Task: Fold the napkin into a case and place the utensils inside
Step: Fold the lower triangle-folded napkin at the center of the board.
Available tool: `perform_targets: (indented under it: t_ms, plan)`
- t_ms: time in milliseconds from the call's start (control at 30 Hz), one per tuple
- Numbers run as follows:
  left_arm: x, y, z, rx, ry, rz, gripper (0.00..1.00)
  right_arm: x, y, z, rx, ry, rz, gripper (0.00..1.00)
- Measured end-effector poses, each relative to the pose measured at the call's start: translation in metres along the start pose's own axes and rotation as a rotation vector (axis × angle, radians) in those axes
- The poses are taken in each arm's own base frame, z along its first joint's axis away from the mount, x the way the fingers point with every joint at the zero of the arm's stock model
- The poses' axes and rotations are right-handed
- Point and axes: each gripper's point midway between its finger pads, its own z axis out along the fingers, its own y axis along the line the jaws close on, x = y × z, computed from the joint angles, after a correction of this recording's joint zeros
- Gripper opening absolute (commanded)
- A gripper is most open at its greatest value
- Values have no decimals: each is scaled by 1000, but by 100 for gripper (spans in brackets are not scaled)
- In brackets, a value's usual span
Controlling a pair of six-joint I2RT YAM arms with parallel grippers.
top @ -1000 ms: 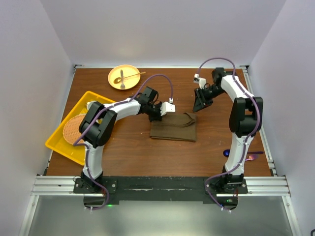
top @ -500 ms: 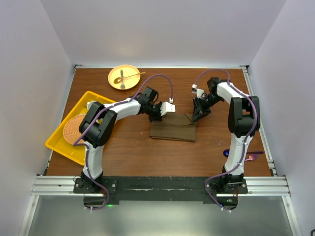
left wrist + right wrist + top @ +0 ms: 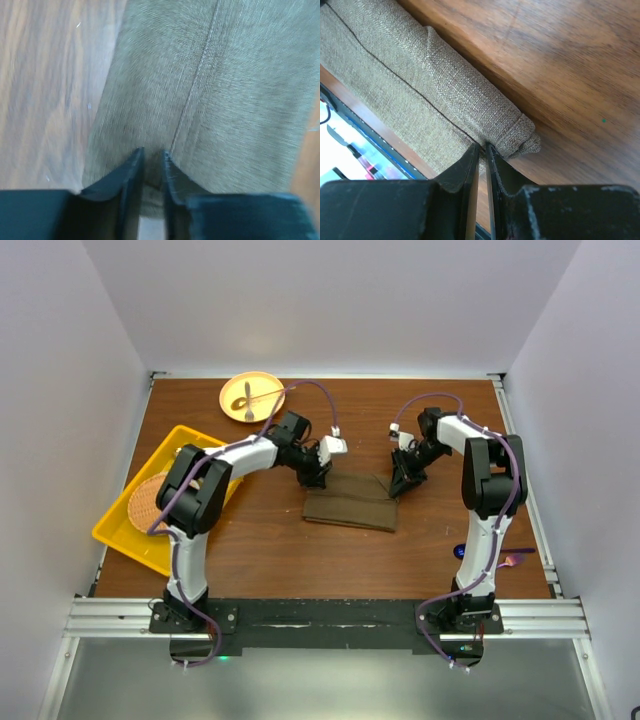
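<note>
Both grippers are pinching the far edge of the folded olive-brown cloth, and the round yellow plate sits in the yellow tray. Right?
No: the round yellow plate sits on the wooden table beyond the yellow tray, which holds a woven tan mat; see the top external view. Nor do both grippers pinch the far edge: the right gripper is at the right edge of the folded olive-brown cloth, and the left gripper is opening at its left edge.

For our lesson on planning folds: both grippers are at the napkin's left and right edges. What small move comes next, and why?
Probably let go with the left gripper and move it away, while the right gripper stays at the napkin. The left gripper is opening at the left edge and the right gripper is at the right edge of the napkin, which lies flat; letting go frees the left gripper to move.
</note>
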Motion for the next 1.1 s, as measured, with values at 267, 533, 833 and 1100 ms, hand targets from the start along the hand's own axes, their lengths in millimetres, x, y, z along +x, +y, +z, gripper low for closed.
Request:
perform_targets:
  t_ms: [267, 533, 833, 1100]
  plan:
    - [-59, 14, -47, 32, -368, -480, 50, -2, -4, 0, 29, 20, 25, 15]
    - [-122, -18, -17, 261, -558, -754, 46, -2, -5, -1, 46, 48, 17, 15]
    - [-98, -20, 51, 312, -486, -1028, 58, -2, -6, -1, 48, 52, 19, 15]
    - [-62, 9, 42, 243, -470, -1188, 62, -2, -7, 0, 58, 55, 15, 14]
